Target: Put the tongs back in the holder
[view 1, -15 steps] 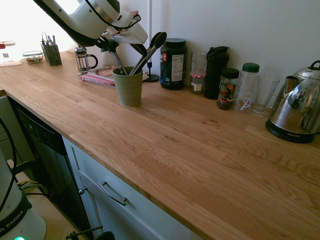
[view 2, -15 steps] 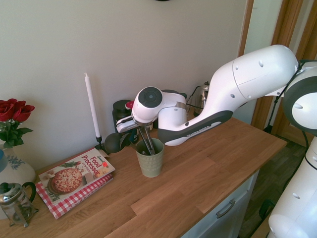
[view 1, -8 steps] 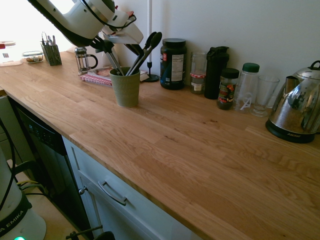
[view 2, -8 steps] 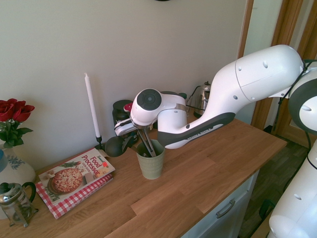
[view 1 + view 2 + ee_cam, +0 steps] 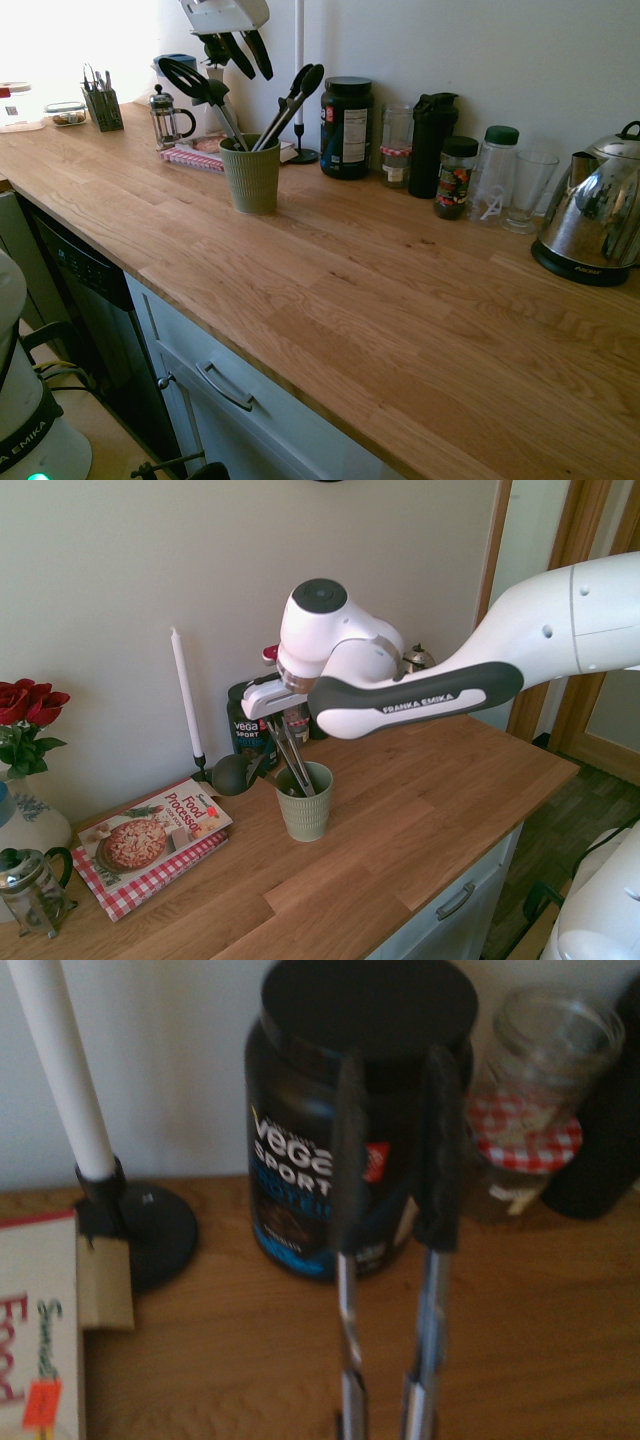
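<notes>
**kitchenbot_fan:** Tongs (image 5: 290, 105) are standing in the sage-green ribbed holder (image 5: 251, 175), black tips up and leaning right toward the black protein tub (image 5: 347, 128). A black slotted utensil (image 5: 190, 85) is in the same cup, leaning left.

**woodtop_dave:** And the gripper?

**kitchenbot_fan:** Gripper (image 5: 238, 52) is above the holder, clear of the tongs, with nothing in it. Its dark fingers (image 5: 256, 52) are spread apart and point down at an angle.

**woodtop_dave:** What about the other side?

**kitchenbot_fan:** Same deal: the silver tong arms (image 5: 288, 760) run down into the cup, and the hand sits just above them. The wrist view shows both prongs (image 5: 395, 1190) in front of the tub, with the white candle (image 5: 62, 1065) off to one side.
</notes>
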Tool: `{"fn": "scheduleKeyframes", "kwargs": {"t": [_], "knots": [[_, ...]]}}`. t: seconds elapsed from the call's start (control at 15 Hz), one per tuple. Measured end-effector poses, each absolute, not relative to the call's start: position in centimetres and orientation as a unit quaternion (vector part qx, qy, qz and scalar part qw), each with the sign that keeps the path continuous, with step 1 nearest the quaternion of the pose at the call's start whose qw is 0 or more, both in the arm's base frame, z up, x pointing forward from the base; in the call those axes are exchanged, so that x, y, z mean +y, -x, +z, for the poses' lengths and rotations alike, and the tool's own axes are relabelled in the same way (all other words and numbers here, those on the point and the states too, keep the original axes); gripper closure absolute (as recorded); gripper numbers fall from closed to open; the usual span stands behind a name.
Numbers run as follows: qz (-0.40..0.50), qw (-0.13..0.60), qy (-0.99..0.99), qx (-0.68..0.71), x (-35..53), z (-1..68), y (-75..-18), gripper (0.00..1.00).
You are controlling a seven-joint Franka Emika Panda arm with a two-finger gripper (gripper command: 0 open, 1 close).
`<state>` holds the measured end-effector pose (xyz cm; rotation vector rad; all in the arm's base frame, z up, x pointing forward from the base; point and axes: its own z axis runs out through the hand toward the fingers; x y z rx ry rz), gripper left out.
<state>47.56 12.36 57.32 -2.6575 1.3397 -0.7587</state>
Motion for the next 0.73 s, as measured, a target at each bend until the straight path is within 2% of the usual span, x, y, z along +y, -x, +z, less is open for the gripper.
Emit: {"fn": "scheduleKeyframes", "kwargs": {"t": [0.4, 0.73], "knots": [[-0.057, 0.008, 0.934, 0.353, 1.7, 57.4, -43.7, 0.00], [-0.013, -0.031, 0.946, 0.323, -1.7, 56.5, -39.7, 0.00]]}}
